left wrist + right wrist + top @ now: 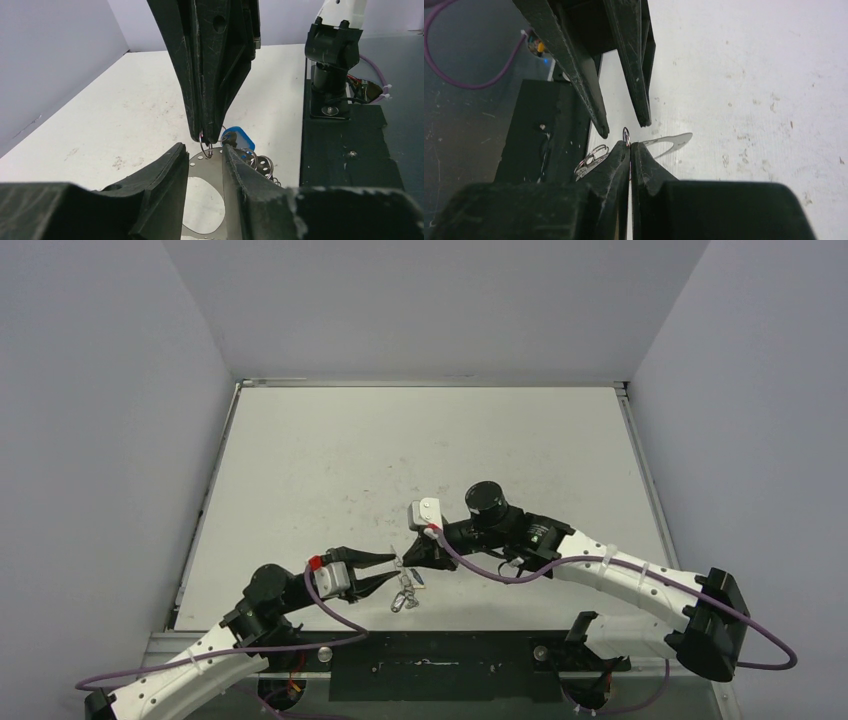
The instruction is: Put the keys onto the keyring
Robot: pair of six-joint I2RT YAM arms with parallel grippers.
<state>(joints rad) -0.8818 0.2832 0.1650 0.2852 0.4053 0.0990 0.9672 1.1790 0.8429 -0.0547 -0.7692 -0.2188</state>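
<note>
- Left claw (pixel 394 572): black fingers spread and holding nothing. In the left wrist view (pixel 203 152) its two tips straddle the keyring.
- Right claw (pixel 404 562): fingers pressed together, pinching a small wire loop (pixel 626 136) right at the tips. The left wrist view shows the same, with the loop (pixel 206 149) caught in the closed tips coming in from above.
- The two claws meet tip to tip, the right claw's tips sitting in the gap between the left claw's fingers.
- Flat, pale grey translucent keyring plate (pixel 200 167): hangs in the air above the white worktop (pixel 420 460), close to its near edge and slightly left of centre, just beyond the black mounting strip (pixel 430 650).
- Its big round hole shows between the left fingers.
- In the right wrist view a curved pale edge of the plate (pixel 671 142) sticks out past the pinched fingers.
- The pinched loop sits at the plate's rim. I can't tell where it joins.
- Small key with a bright blue head (pixel 240 139): just beside the pinched loop, at the plate's edge, not in either claw. From above it is a blue speck (pixel 417 580).
- More thin wire loops (pixel 262 165) are bunched beside the blue head, on the side towards the strip (pixel 591 156).
</note>
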